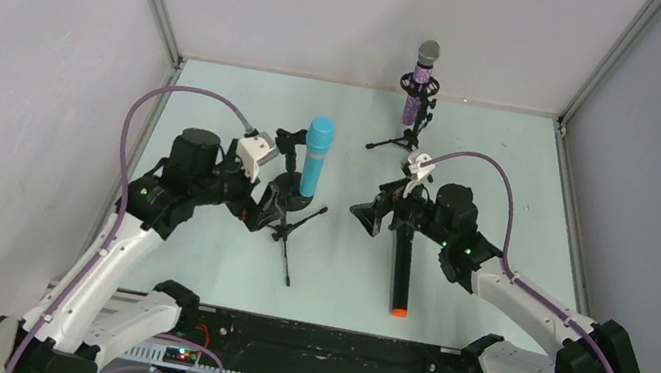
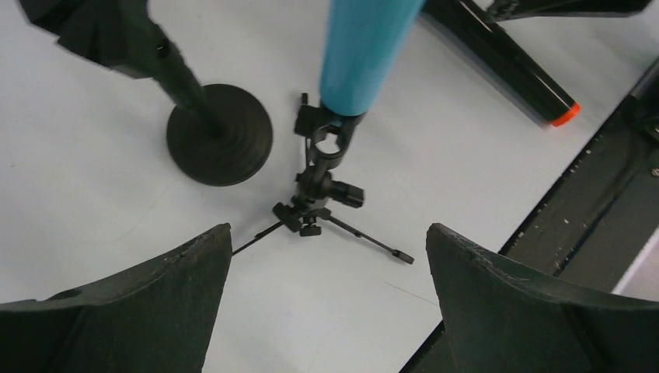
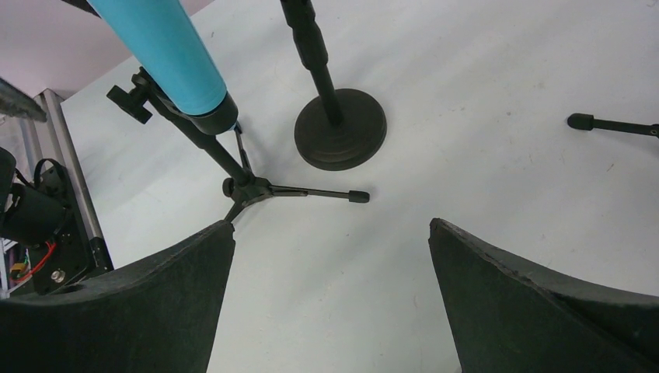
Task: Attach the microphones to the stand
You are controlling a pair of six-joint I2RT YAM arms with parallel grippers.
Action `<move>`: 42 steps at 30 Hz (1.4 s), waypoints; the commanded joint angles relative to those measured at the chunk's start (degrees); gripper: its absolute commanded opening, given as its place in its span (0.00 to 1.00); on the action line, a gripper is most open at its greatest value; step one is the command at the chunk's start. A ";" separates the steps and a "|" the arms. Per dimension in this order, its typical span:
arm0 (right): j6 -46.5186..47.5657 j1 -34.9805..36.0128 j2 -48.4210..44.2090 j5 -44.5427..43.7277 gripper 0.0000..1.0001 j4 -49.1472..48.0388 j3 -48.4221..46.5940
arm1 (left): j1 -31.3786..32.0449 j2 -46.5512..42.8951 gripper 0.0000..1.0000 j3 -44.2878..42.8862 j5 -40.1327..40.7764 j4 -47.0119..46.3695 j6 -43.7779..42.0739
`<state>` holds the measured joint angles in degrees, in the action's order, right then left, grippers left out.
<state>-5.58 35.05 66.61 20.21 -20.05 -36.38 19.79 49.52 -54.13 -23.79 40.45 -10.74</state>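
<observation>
2 arms bent inward toward tripod stand [image 2: 315, 198]: left arm [image 1: 108, 251] from its left, right arm [image 1: 530, 301] from its right. Left gripper [image 2: 328, 233] well above table, aimed at tripod, fingers spread wide, nothing between. Right gripper [image 3: 332, 225] faces it, fingers likewise apart, empty. Light-blue microphone [image 1: 315, 156] upright in tripod's clip, between both grippers. Black microphone [image 1: 400, 274] flat on table [image 1: 491, 173] right of tripod, head under right wrist, orange end toward arm bases. Purple microphone [image 1: 414, 99] upright in far stand [image 1: 405, 138], well beyond tripod. Round-base stand [image 3: 339, 128] just beside tripod.
</observation>
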 commanded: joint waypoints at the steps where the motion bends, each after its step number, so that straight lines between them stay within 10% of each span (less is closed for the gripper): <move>1: -1.88 -0.94 0.18 0.94 0.99 -2.65 0.08 | 2.10 1.21 0.98 -1.66 -4.06 -1.45 -1.85; 42: -5.75 -3.57 0.19 2.00 0.99 -1.66 0.08 | 6.35 12.36 0.61 3.01 6.49 -12.65 3.22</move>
<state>-10.87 31.88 66.92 21.56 -20.03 -36.38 25.71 61.73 -51.05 -18.22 30.00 -7.57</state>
